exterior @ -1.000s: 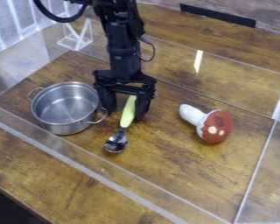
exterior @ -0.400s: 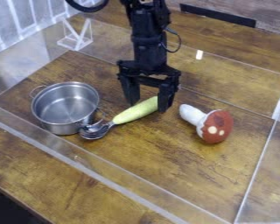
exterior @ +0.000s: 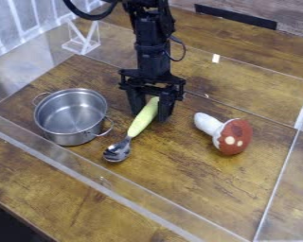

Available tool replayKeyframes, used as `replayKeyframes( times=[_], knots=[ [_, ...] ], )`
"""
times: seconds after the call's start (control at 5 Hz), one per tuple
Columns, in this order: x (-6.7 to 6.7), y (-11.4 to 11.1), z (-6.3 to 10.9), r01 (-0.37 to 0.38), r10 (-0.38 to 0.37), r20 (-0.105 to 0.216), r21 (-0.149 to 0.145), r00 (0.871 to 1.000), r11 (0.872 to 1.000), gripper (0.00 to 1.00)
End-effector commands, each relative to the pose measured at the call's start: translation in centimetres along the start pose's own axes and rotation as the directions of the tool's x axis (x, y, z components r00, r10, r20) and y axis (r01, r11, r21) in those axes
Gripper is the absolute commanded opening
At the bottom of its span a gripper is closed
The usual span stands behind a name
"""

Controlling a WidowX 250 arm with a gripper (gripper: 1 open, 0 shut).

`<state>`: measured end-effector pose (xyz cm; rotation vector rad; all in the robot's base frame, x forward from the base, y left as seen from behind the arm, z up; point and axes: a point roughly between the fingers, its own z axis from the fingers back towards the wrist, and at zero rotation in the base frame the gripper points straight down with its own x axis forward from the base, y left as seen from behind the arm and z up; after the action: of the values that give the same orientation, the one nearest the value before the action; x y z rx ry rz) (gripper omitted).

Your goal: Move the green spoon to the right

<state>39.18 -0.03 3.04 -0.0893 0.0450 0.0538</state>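
Note:
The green spoon (exterior: 141,120) lies slanted on the wooden table. Its pale yellow-green handle points up and right, and its silver bowl (exterior: 116,150) lies lower left, near the pot. My gripper (exterior: 151,104) points straight down over the handle's upper end, low at the table, with a dark finger on each side of it. The fingers stand closer together than before. Whether they press on the handle does not show.
A steel pot (exterior: 72,115) stands left of the spoon, close to its bowl. A red-capped toy mushroom (exterior: 227,132) lies on its side to the right. A clear acrylic wall (exterior: 180,219) borders the work area at the front and right.
The gripper slid back left over the handle's end and its fingers narrowed. The spoon swung from lying nearly flat toward the pot to a steeper slant, its bowl moving right.

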Motion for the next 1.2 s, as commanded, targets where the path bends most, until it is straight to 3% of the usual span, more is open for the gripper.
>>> replayKeyframes(
  times=[0.0, 0.2, 0.6, 0.8, 1.0],
  knots=[
    [1.6, 0.9, 1.9, -0.011, 0.012, 0.073, -0.012, 0.997, 1.000, 0.00],
    [1.9, 0.7, 2.5, -0.008, 0.012, 0.099, -0.039, 0.995, 0.999, 0.00],
    [0.7, -2.6, 6.8, -0.054, 0.068, 0.157, -0.094, 0.985, 0.994, 0.00],
    [-1.2, -5.0, 9.6, 0.015, 0.012, 0.186, -0.140, 0.982, 0.990, 0.00],
    [-2.9, -7.2, 10.3, 0.089, -0.060, 0.190, -0.150, 0.980, 0.985, 0.00]
  ],
)
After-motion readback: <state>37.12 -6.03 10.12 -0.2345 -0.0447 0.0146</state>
